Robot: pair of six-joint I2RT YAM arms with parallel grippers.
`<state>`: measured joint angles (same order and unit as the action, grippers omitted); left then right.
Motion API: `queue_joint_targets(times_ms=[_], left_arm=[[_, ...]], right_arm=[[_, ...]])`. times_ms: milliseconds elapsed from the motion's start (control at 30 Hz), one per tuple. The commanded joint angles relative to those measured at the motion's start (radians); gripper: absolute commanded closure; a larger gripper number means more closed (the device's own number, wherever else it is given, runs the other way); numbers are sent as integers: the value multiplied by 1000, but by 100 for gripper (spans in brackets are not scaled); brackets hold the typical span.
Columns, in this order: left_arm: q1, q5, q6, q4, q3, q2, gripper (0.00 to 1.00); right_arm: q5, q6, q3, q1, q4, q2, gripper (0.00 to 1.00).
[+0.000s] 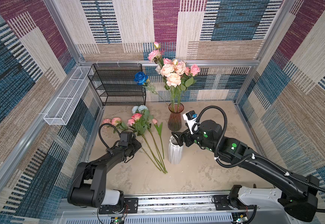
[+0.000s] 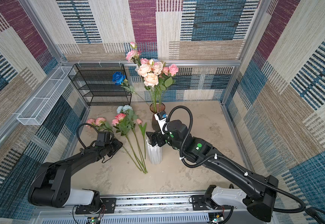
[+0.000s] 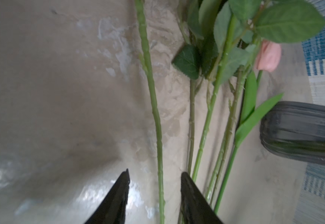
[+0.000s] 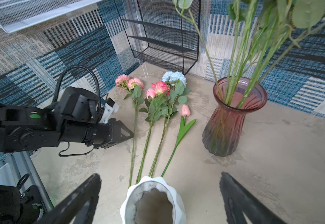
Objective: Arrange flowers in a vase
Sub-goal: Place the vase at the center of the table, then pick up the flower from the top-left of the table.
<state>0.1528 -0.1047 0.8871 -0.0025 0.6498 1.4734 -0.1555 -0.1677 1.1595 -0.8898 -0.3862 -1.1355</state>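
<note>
Both arms are wearing matte black shells. The left arm [image 1: 107, 161], sitting at 7 o'clock in both top views, is carrying a white sleeve [image 1: 112, 196] at its base and a thin black looped cable [image 1: 99, 133]. The right arm [image 1: 254, 163], at 5 o'clock, is showing a white base casing [image 1: 258, 194], a ribbed black hose [image 1: 214, 106] bound with white zip ties [image 1: 253, 156], round green stickers [image 1: 234, 144] and a white camera bracket [image 1: 190, 121]. The left gripper [image 3: 154, 174] and right gripper [image 4: 160, 174] are ending in black tapered fingers, the right ones scuffed grey.
</note>
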Motion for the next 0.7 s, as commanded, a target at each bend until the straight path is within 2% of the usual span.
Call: queue_joint_targets(times_ms=[0, 133, 233, 367, 500, 667], left_arm=[[-2, 52, 16, 63, 51, 73, 62], [-3, 57, 5, 73, 72, 119, 70], [-3, 54, -8, 63, 64, 128, 83], [-4, 63, -23, 49, 33, 69, 100], [-3, 96, -58, -22, 33, -57, 100], [-3, 118, -109, -170, 71, -284, 100]], right_arm=[[-37, -1, -6, -1, 16, 25, 4], [-51, -15, -28, -1, 3, 59, 4], [-62, -27, -50, -1, 9, 84, 4], [-70, -29, -62, 0, 14, 84, 3], [-63, -30, -61, 2, 27, 74, 2], [-7, -23, -46, 2, 47, 73, 1]])
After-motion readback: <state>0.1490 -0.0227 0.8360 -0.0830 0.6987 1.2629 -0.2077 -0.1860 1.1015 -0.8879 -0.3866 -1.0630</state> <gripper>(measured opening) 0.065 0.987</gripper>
